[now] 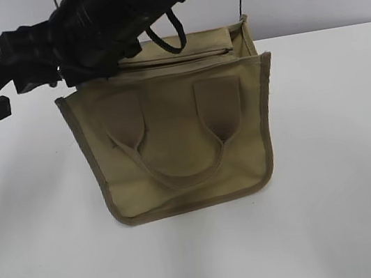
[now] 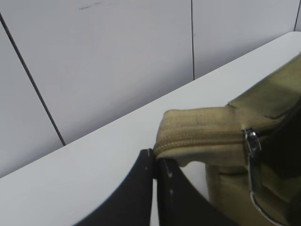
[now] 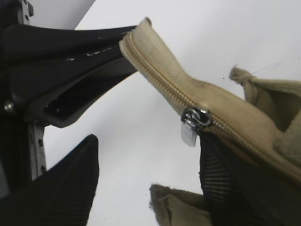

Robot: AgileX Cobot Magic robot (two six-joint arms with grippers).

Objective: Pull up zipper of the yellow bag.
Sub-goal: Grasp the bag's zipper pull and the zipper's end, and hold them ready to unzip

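L hand (image 2: 154, 162) is clamped shut on the end tab of the zipper (image 2: 202, 139), fingers pinching the khaki tape where it sticks out past the bag's corner. In the ext view that arm comes in from the upper left, reaching to the bag's top left corner. Yellow bag (image 1: 179, 140) stands upright on the white counter (image 1: 343, 156), about mid-frame, broad side w/ both strap handles toward the camera. Zipper's long axis runs left-right along the top panel in the ext view. In the R wrist view it runs as a diagonal from upper left, at the pinched tab, down to the lower right; tape left of the silver pull (image 3: 193, 123) looks zipped shut. Pull tab hangs down from the slider. R hand (image 3: 148, 179) is open, its two ribbed dark fingers (image 3: 66, 183) spread well apart, one below left of the pull, the other just beneath it; not gripping anything. Grey panelled wall (image 2: 117, 61) behind the counter
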